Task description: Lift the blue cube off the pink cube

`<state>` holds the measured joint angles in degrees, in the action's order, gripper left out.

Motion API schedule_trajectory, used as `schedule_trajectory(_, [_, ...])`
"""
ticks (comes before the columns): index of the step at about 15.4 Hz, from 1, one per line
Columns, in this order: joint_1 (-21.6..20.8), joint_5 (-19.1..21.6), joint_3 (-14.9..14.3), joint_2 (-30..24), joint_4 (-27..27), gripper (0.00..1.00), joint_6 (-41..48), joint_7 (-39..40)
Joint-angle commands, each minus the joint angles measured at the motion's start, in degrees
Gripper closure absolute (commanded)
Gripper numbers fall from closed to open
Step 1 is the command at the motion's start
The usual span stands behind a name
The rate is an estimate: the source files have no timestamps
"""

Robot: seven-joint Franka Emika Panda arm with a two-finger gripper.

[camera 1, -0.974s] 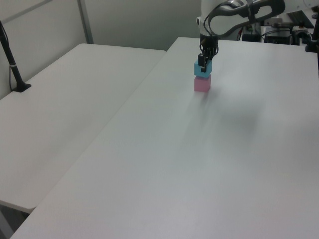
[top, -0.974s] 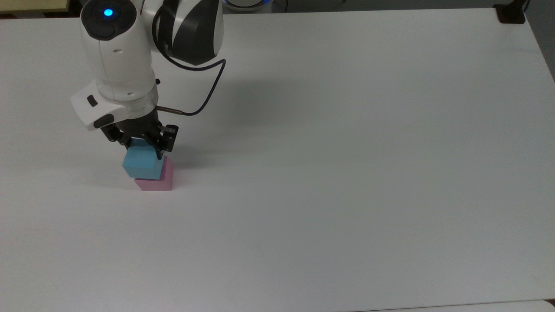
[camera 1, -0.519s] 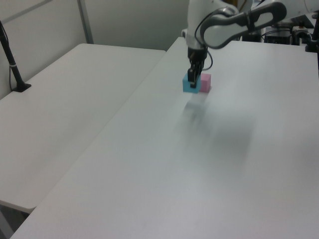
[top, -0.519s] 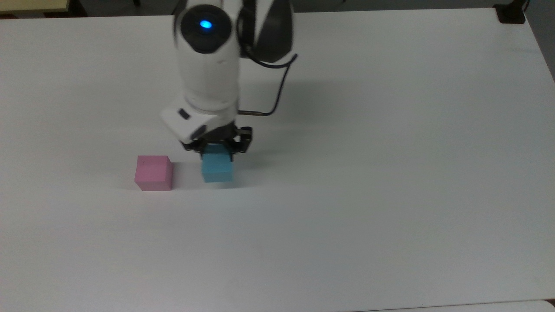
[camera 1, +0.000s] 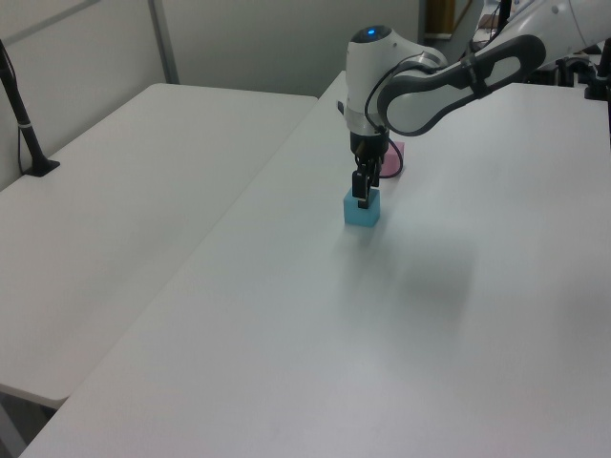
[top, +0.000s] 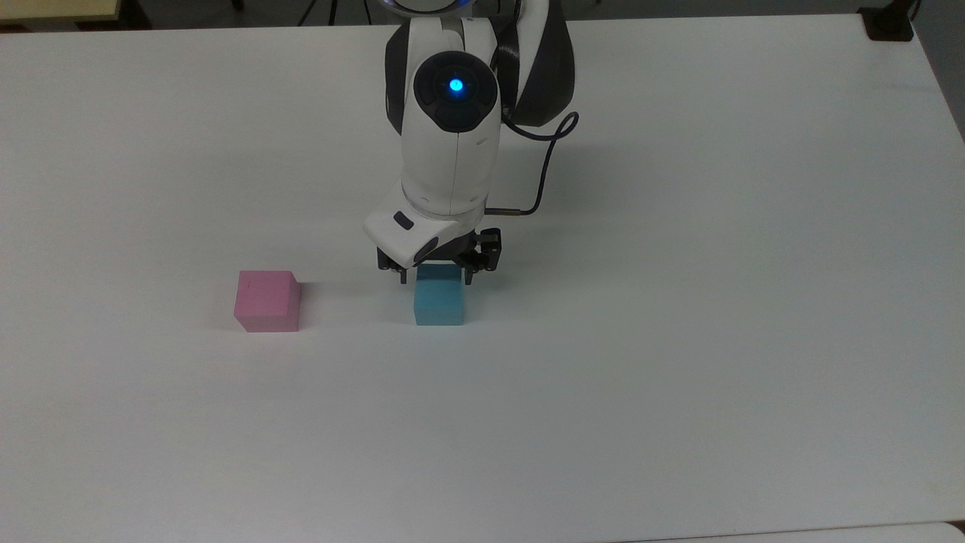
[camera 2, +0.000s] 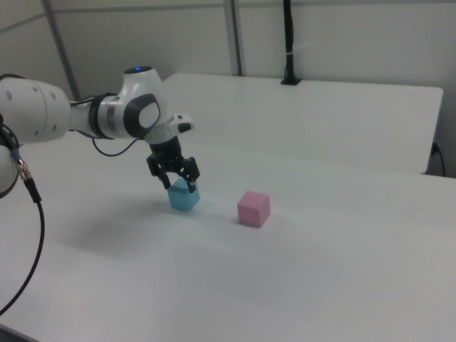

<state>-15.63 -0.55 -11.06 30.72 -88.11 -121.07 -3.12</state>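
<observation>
While resting on the table (top: 678,377), the blue cube (top: 439,304) sits between the spread jaws.

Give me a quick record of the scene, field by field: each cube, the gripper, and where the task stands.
blue cube: on the table, apart from the pink cube, to its right in the top view
pink cube: on the table, nothing on top
gripper: directly over the blue cube, fingers straddling its top, open
task state: blue cube is off the pink cube
</observation>
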Motion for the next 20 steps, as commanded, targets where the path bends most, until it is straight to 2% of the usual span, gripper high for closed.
schedule_trajectory(1, [-0.63, -0.41, -0.72, -2.50, -1.80, 0.00, -0.84, -0.48])
schedule_trajectory(3, [-0.63, -0.41, -0.81, -5.04, -1.80, 0.00, 1.43, -1.18])
schedule_trajectory(8, [0.07, -0.41, -1.60, -15.14, -1.10, 0.00, 15.40, -1.19])
schedule_trajectory(12, [2.96, -0.33, -1.51, -21.83, -1.10, 0.00, 25.59, -0.66])
schedule_trajectory(15, [7.00, -0.24, 0.24, -24.30, -1.10, 0.00, 27.20, -0.40])
schedule_trajectory(16, [8.40, -0.32, 1.46, -24.48, -1.10, 0.00, 27.20, -0.40])
schedule_trajectory(18, [12.53, -0.41, 5.85, -24.92, -1.10, 0.00, 27.20, -0.40])
schedule_trajectory(20, [13.25, -0.41, 6.75, -25.01, -1.10, 0.00, 27.29, -0.57])
